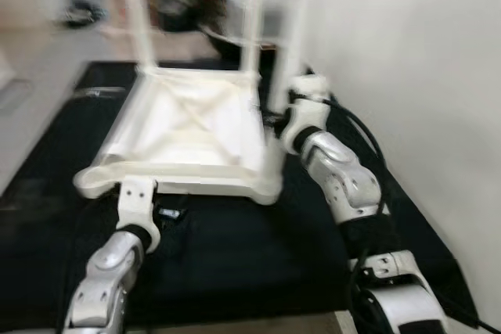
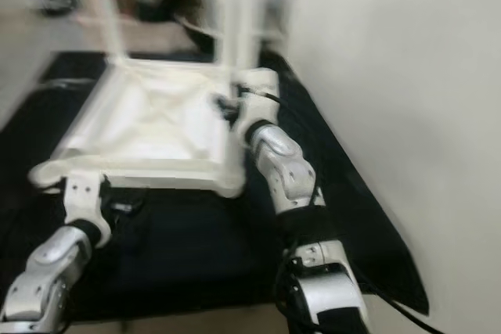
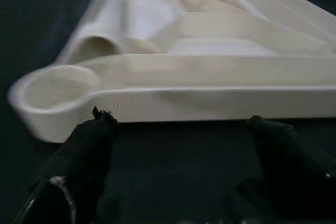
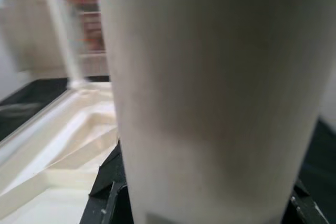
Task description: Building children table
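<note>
The black mat (image 1: 235,263) covers the work table beside the white wall (image 1: 407,52). On it lies the white table top (image 1: 192,127), upside down, ribbed underside facing up, near edge toward the robot. 2 legs already stand upright in its far corners, the far left leg (image 1: 141,13) and the far right leg (image 1: 252,17), and a third, the near right leg (image 1: 286,44), rises at the right side. An empty round socket (image 3: 55,85) waits at the near left corner.

The right gripper (image 2: 232,107) is closed around the near right leg, which fills its wrist camera. The left gripper (image 3: 178,145) sits spread wide, holding nothing, just in front of the top's near edge, its fingers (image 3: 86,150) low on the mat.

The step appears to be seating that third leg. To do it well, keep the leg plumb over its socket and press straight down; the left gripper could brace the near edge so the top does not slide or tip
</note>
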`<state>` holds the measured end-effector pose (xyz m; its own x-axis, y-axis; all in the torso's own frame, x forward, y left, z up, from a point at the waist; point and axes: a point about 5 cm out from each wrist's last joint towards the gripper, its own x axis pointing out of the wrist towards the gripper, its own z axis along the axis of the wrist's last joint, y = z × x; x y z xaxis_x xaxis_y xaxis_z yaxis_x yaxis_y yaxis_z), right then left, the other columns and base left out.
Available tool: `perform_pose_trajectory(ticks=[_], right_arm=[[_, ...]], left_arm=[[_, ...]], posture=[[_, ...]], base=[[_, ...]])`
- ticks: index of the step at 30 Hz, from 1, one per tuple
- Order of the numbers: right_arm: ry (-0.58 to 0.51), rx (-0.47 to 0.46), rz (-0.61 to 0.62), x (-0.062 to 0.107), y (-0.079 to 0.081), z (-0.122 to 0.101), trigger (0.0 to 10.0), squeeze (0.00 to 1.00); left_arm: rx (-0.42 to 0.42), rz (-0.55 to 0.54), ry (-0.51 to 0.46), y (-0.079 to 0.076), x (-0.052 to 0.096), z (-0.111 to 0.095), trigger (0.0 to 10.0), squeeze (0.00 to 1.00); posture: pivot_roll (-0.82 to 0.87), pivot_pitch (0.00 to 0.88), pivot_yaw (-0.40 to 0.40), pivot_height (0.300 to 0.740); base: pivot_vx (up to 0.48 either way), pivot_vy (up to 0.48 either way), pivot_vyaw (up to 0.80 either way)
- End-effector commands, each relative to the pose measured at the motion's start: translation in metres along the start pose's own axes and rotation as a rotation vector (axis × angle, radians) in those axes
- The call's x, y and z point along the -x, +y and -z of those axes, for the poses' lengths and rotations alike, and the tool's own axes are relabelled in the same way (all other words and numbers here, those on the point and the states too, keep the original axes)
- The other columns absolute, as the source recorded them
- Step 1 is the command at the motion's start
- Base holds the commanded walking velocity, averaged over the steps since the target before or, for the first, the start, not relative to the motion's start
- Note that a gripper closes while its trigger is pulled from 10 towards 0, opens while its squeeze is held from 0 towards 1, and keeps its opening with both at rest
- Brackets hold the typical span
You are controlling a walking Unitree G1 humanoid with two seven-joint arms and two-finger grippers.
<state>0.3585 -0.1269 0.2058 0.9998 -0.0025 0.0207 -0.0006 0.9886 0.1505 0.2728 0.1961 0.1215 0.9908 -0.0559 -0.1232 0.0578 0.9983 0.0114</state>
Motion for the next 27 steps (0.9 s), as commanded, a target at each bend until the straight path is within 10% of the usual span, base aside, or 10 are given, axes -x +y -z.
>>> perform_pose_trajectory(ticks=[1,3,4,5,13,14,19,20,23,27], right_arm=[[0.121,-0.049,0.066,0.03,-0.009,0.03,4.7,0.0],[0.123,-0.058,0.033,0.034,-0.004,0.03,4.7,0.0],[0.035,-0.096,-0.092,0.035,0.008,0.017,10.0,0.0],[-0.026,-0.138,-0.17,0.034,0.014,0.006,10.0,1.0],[-0.148,-0.16,-0.533,0.02,0.035,-0.036,10.0,1.0],[-0.127,-0.139,-0.781,0.018,0.035,-0.043,10.0,0.0],[-0.061,-0.134,-1.167,0.025,0.031,-0.049,10.0,0.0],[0.031,-0.06,-1.212,0.025,0.034,-0.027,0.0,0.0],[0.064,-0.037,-1.209,0.025,0.036,-0.017,0.0,0.0],[0.138,0.052,-0.42,-0.012,0.01,0.013,0.0,0.0]], left_arm=[[-0.002,0.018,0.0,-0.004,0.001,-0.001,10.0,0.0],[-0.003,0.019,0.0,-0.004,0.001,-0.001,10.0,0.0],[-0.002,0.022,0.001,-0.004,0.001,-0.001,10.0,0.0],[-0.001,0.025,0.002,-0.003,0.0,-0.002,10.0,0.0],[-0.002,0.029,0.004,-0.002,-0.001,-0.002,10.0,0.0],[0.0,0.029,0.002,-0.002,-0.002,-0.002,10.0,0.0],[0.002,0.029,-0.001,-0.003,-0.003,-0.003,10.0,0.0],[0.004,0.029,-0.003,-0.004,-0.002,-0.003,10.0,0.0],[0.005,0.028,-0.004,-0.005,-0.001,-0.003,10.0,0.0],[0.009,0.025,-0.005,-0.004,0.003,-0.003,10.0,0.0]], posture=[[0.09,0.0,-0.085,0.74],[0.09,0.0,-0.085,0.74],[0.08,0.0,-0.077,0.74],[0.07,0.0,-0.072,0.74],[0.08,0.0,-0.074,0.74],[0.08,0.0,-0.081,0.74],[0.09,0.0,-0.086,0.74],[0.1,0.0,-0.099,0.74],[0.1,0.0,-0.099,0.74],[0.09,0.0,-0.096,0.74]], base=[[0.0,0.0,0.0],[0.0,0.0,0.0],[0.0,0.0,0.0],[0.0,0.0,0.0],[0.0,0.0,0.0],[0.0,0.0,0.0],[0.0,0.0,0.0],[0.0,0.0,0.0],[0.0,0.0,0.0],[0.0,0.0,0.0]])
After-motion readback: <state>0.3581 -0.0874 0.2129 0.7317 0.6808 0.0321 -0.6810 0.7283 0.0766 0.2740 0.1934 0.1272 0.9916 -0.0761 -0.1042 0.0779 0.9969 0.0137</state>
